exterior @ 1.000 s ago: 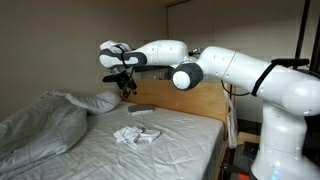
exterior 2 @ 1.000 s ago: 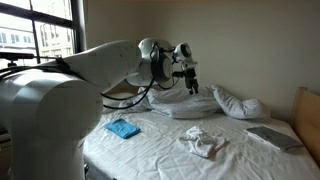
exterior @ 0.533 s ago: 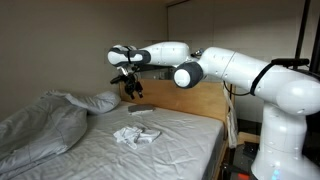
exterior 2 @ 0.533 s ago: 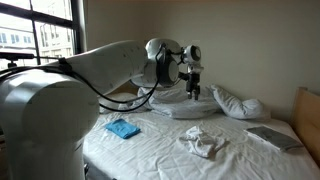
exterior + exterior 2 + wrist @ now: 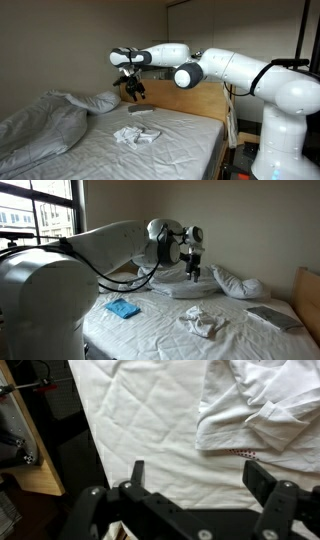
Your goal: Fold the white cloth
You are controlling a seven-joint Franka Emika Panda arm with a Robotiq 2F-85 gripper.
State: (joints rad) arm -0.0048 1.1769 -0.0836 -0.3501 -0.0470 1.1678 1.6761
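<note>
Fingers (image 5: 137,474) wide apart, holding nothing — raised above bed (image 5: 185,142) | white cloth (image 5: 262,405) crumpled well below, untouched

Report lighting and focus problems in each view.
Wrist view: the gripper is dark and soft-edged near the lens, while the white cloth is evenly lit. In an exterior view, the window is the brightest patch; both exterior views look dim.

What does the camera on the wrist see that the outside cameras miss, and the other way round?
Only the wrist view: a close look down at the hem of the white cloth, with small reddish marks beside it. Only the exterior views: the whole arm, the rumpled duvet and a blue item on the bed. Both: the white cloth, the bedsheet and the open gripper above the bed.
</note>
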